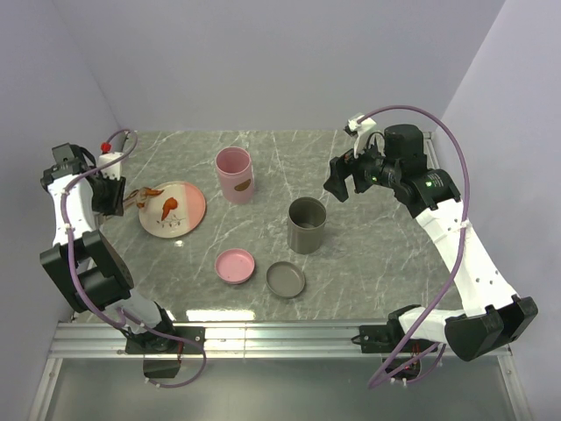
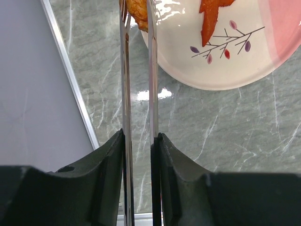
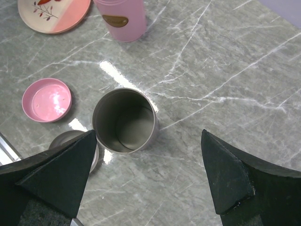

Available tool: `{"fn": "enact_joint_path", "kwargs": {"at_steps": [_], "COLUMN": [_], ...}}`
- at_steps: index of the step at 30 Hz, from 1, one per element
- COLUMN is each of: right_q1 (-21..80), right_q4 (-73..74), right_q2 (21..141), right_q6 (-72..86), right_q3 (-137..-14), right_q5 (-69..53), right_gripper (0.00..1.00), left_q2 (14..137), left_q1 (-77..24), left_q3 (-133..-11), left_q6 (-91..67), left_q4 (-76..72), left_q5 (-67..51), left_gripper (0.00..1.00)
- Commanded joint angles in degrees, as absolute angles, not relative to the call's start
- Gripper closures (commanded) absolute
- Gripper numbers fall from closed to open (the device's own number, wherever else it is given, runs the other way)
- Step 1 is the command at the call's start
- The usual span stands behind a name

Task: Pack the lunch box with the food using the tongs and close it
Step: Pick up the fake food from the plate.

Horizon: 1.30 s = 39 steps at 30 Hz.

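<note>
Left of frame: left gripper clamped narrow on tongs. Tips at orange food piece by plate rim, seemingly pinching it. Centre: grey container upright, lid off. Right: right gripper spread wide, empty.

Table: holds every item below.
Plate: far left, just right of the left gripper.
Food piece: on the plate, left of its middle.
Tongs: clamped between the left gripper's fingers, tips over the plate's left rim with a second food piece between them.
Rear container: upright, just right of the plate.
Central container: upright, right of and in front of the rear one.
Left lid: in front of the rear container.
Right lid: just beside the left lid, in front of the central container.
Right gripper: above the table, behind and right of the central container.
</note>
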State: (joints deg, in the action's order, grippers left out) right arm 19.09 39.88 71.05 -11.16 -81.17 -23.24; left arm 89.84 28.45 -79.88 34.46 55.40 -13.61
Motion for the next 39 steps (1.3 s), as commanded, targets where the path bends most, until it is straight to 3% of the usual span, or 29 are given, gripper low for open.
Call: {"fn": "enact_joint_path", "kwargs": {"at_steps": [1, 18, 25, 33, 39], "right_q1": [18.5, 18.5, 17.9, 16.6, 14.3], "right_q4": [38.6, 38.6, 38.8, 39.5, 39.9], "right_q2": [70.0, 69.4, 68.2, 68.3, 68.6], "right_q6": [-11.1, -11.2, -11.1, -9.8, -9.0], "right_q3": [-81.5, -81.4, -80.8, -81.7, -83.1], "right_q5": [-23.7, -23.5, -23.5, -24.3, -25.0], "right_gripper": [0.02, 0.02, 0.02, 0.01, 0.01], "left_q2": [87.2, 81.7, 78.1, 77.0, 75.5], "left_q1": [28.3, 28.4, 28.3, 27.6, 15.9], "left_q3": [-83.2, -85.2, -89.2, -104.8, -110.4], "left_q6": [34.3, 33.0, 31.8, 31.2, 28.1], "left_q4": [56.0, 62.0, 66.7, 77.1, 77.5], "left_q5": [-15.1, -20.8, -26.0, -35.2, -32.8], "left_gripper": [0.73, 1.0, 1.0, 1.0, 1.0]}}
